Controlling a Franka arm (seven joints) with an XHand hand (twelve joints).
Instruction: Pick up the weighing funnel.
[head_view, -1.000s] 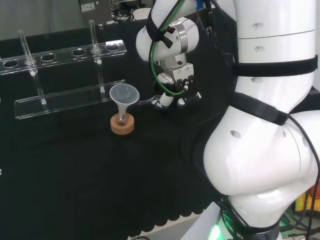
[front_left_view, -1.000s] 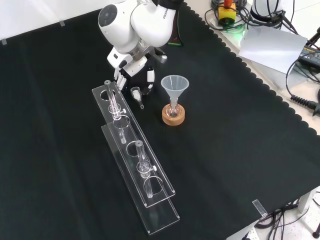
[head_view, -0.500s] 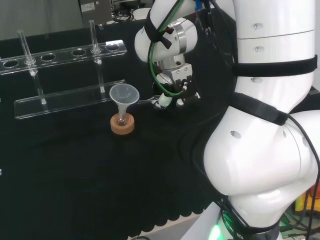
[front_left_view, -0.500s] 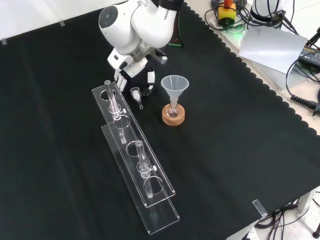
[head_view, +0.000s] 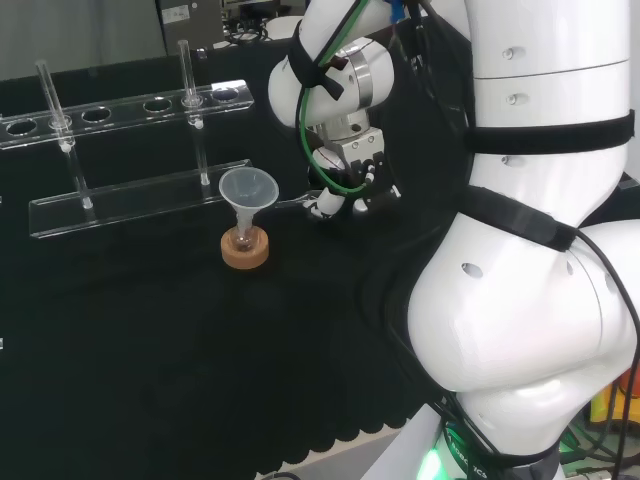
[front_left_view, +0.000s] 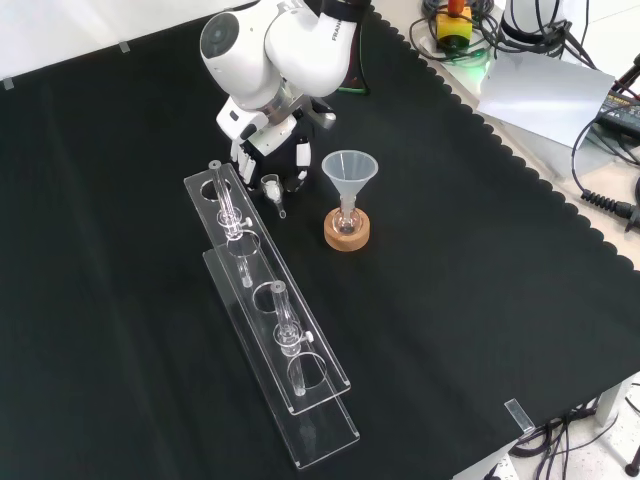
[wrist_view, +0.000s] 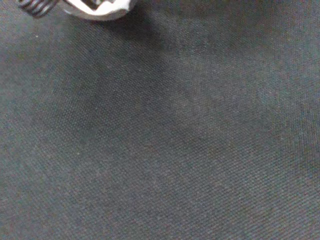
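Black cloth (front_left_view: 450, 300): the weighing funnel (front_left_view: 271, 185) is seen in the front view directly under the hand (front_left_view: 262, 135). It is placed between the clear tube rack (front_left_view: 290, 340) and the funnel (front_left_view: 349, 172) on its cork ring (front_left_view: 347, 232). In the head view a thin clear stem is seen pointing left, toward the funnel.

Change over the last second: very little. A slight turn of the arm's wrist links is noted. The weighing funnel is found at practically the same spot, and no clear rise off the cloth is seen.

Hand state cannot be told. Whether the piece is pinched or merely straddled is not resolved in either view.

Judgement: grasp phase, lift not yet confirmed. The task is not to be counted done until a gap between piece and cloth is seen.

Risk: the small clear piece could be tipped or rolled away if closure is off-centre.
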